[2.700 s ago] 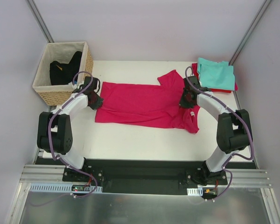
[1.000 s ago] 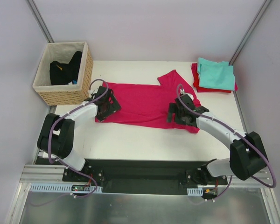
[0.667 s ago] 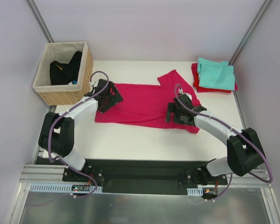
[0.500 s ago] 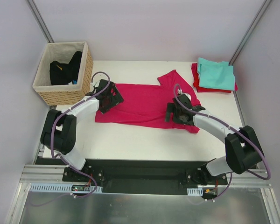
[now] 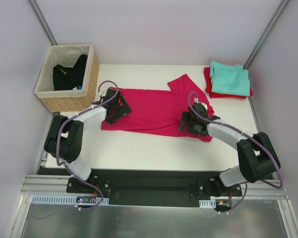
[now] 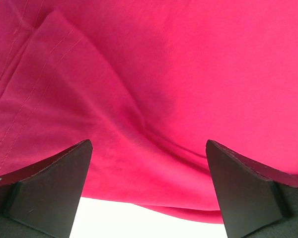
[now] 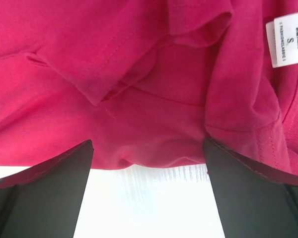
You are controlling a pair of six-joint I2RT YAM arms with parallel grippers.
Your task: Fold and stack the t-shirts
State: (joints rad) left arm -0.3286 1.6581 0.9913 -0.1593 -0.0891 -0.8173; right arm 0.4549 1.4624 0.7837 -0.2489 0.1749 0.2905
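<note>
Two arms reach low, left tool (image 5: 114, 105) and right tool (image 5: 190, 122) spread over magenta t-shirt (image 5: 151, 109).

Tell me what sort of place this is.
Most likely a robotics lab test cell, not a home. A left arm and right arm are mounted on a metal rail at a white table. Bare panel walls enclose a pink t-shirt, folded t-shirts and a basket.

The white neck label (image 7: 289, 39) on the magenta-pink t-shirt (image 7: 139, 74) reads "S"; its smaller print is illegible.
</note>
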